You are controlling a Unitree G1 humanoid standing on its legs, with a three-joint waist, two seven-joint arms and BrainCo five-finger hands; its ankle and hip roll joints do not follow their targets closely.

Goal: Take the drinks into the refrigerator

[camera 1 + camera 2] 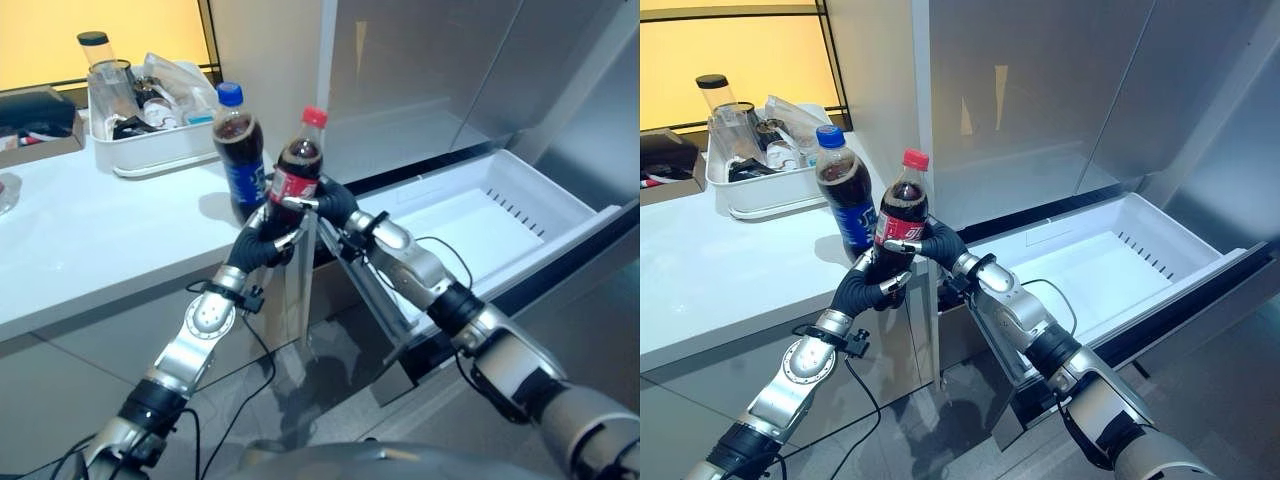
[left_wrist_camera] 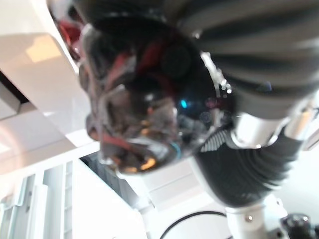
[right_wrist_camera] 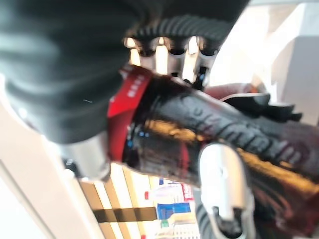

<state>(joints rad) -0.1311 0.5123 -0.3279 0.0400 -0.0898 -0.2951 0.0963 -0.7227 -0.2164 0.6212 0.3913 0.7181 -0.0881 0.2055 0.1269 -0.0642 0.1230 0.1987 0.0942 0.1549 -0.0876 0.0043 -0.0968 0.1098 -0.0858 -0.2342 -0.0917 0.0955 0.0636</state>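
Note:
A cola bottle with a red cap and red label (image 1: 298, 165) is held upright over the white counter's front edge (image 1: 100, 240). My left hand (image 1: 262, 243) is curled round its lower part from below. My right hand (image 1: 338, 205) wraps its middle from the right, and in the right wrist view its fingers and thumb close round the bottle (image 3: 199, 129). The bottle's base (image 2: 134, 114) shows close up in the left wrist view. A second cola bottle with a blue cap and blue label (image 1: 238, 150) stands on the counter just behind.
The refrigerator's white drawer (image 1: 560, 215) is pulled open to the right, below the steel doors (image 1: 420, 70). A white bin of jars and cups (image 1: 150, 150) stands at the back of the counter. A cardboard box (image 1: 40, 135) sits at the far left.

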